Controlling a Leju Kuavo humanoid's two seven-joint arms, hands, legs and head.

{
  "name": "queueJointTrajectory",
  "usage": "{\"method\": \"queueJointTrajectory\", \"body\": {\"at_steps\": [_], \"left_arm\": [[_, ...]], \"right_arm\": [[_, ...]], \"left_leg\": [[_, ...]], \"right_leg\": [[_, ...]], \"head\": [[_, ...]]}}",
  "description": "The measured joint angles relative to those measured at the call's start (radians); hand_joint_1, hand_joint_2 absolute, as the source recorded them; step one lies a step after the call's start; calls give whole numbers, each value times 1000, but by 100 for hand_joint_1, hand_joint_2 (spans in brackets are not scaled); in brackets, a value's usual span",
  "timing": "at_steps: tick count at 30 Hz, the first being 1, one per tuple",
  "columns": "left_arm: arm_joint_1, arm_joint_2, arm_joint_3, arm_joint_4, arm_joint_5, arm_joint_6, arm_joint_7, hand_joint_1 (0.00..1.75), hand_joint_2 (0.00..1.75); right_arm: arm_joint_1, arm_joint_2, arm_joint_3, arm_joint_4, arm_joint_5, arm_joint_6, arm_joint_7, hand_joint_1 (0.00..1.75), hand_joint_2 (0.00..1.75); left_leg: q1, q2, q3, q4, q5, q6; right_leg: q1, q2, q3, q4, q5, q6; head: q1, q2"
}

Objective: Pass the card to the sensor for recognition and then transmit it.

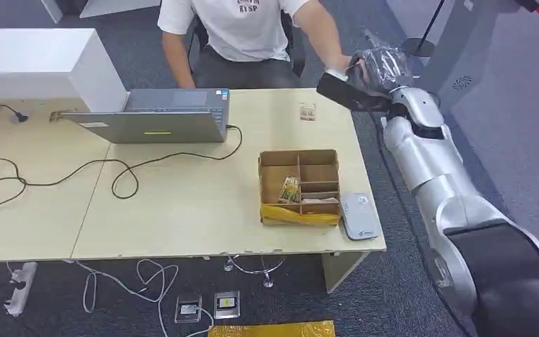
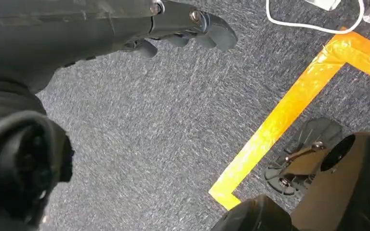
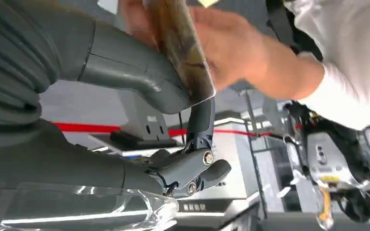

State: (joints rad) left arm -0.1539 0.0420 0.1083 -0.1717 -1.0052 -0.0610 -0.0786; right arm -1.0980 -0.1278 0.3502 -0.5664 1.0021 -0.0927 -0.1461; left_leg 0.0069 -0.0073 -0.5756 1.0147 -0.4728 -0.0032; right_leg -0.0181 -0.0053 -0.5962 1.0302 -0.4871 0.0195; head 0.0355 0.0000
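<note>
Lighting: we record even, diffuse overhead light in the head view; the tabletop [image 1: 182, 203] reads bright and pale, with only faint soft shadows beside the cardboard box [image 1: 300, 187] and the laptop [image 1: 161, 118].

Blur: we note motion smear on the right hand [image 1: 377, 70] and on the person's hand [image 3: 221, 43] in the right wrist view, where the card [image 3: 180, 45] is soft and streaked.

Glare: a bright reflection runs along the clear plastic cover [image 3: 91, 211] at that wrist.

Left wrist view: the carpet [image 2: 164, 134] is sharp and evenly lit; the yellow tape [image 2: 289, 110] shines slightly. The left hand [image 2: 183, 31] is dark and underexposed.
</note>
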Motion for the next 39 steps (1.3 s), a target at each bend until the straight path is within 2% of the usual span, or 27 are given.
{"method": "queueJointTrajectory", "body": {"at_steps": [6,7,8,16,27,31,35,39], "left_arm": [[4,3,1,0,13,16,-10,0,0],[6,3,1,0,16,18,-12,0,0],[9,3,1,0,18,23,-17,0,0],[21,3,1,0,25,32,-24,0,0],[29,3,2,0,44,42,-29,0,0],[32,2,2,0,50,49,-31,0,0],[35,2,3,0,52,64,-43,0,0],[36,2,3,0,50,76,-53,0,0]], "right_arm": [[9,34,11,55,2,-6,3,175,175],[11,39,14,62,3,-7,7,93,175],[14,44,15,68,5,-9,10,0,175],[24,89,30,106,15,-11,14,0,175],[23,124,43,132,18,-25,1,0,175],[19,129,45,137,0,-83,-23,0,175],[3,127,43,136,-42,-180,-59,0,175],[-25,98,32,135,-87,-243,-94,0,175]], "left_leg": [[0,0,0,0,0,0],[0,0,0,0,0,0],[0,0,0,0,0,0],[0,1,0,0,0,0],[0,1,0,0,0,0],[0,1,0,0,0,0],[0,1,1,0,0,0],[0,1,1,0,0,0]], "right_leg": [[0,0,0,0,0,0],[0,0,0,0,0,0],[0,0,0,0,0,0],[0,0,0,0,0,0],[0,0,0,0,0,0],[0,0,0,0,0,0],[0,1,0,0,0,0],[0,0,0,0,0,0]], "head": [[0,0],[0,0],[0,0],[0,0],[0,0],[0,0],[0,0],[0,0]]}}
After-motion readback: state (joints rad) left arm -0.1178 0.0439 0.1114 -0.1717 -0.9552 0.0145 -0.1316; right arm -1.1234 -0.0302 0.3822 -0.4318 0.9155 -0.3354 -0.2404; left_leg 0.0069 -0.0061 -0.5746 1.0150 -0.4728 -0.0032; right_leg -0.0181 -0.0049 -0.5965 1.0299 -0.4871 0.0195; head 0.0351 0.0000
